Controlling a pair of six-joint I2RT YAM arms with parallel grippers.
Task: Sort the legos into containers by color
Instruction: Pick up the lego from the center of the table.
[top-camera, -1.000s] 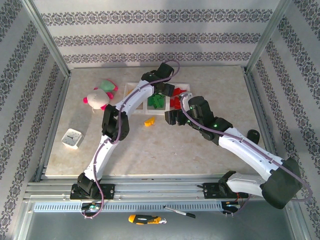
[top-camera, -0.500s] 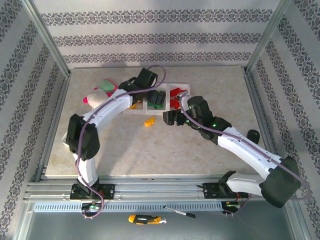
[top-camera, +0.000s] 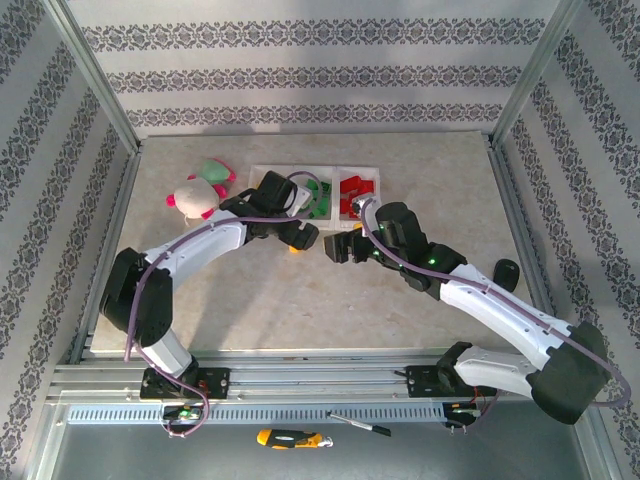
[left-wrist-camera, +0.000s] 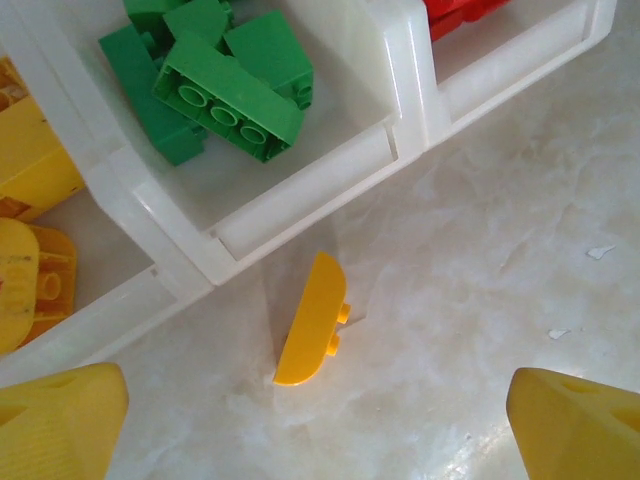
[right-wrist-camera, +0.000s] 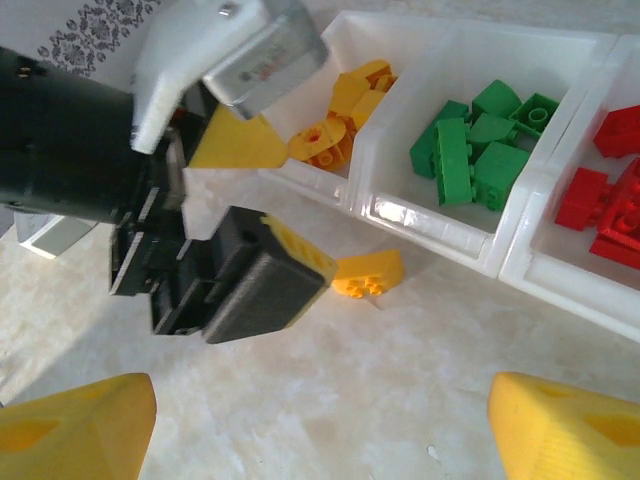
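One yellow lego (left-wrist-camera: 312, 322) lies on the table just in front of the containers (left-wrist-camera: 300, 190), on its side, and shows as an orange speck (top-camera: 297, 247) from above. My left gripper (left-wrist-camera: 315, 430) hovers open over it, fingertips (left-wrist-camera: 60, 420) far to either side, nothing held. From the right wrist, the left gripper (right-wrist-camera: 275, 200) stands beside the same lego (right-wrist-camera: 368, 273). My right gripper (right-wrist-camera: 320, 440) is open and empty over bare table, a little right of the brick (top-camera: 333, 246). The bins hold yellow legos (right-wrist-camera: 345, 110), green legos (right-wrist-camera: 480, 150) and red legos (right-wrist-camera: 610, 190).
A pink, white and green plush toy (top-camera: 200, 188) lies left of the bins (top-camera: 262, 172). The two grippers are close together near the table's middle. A utility knife (top-camera: 290, 438) and a pen (top-camera: 360, 425) rest on the rail below the table's near edge.
My left arm has drawn back from over the bins and come down toward the front, its gripper now over the loose yellow lego. The right gripper has shifted slightly left.
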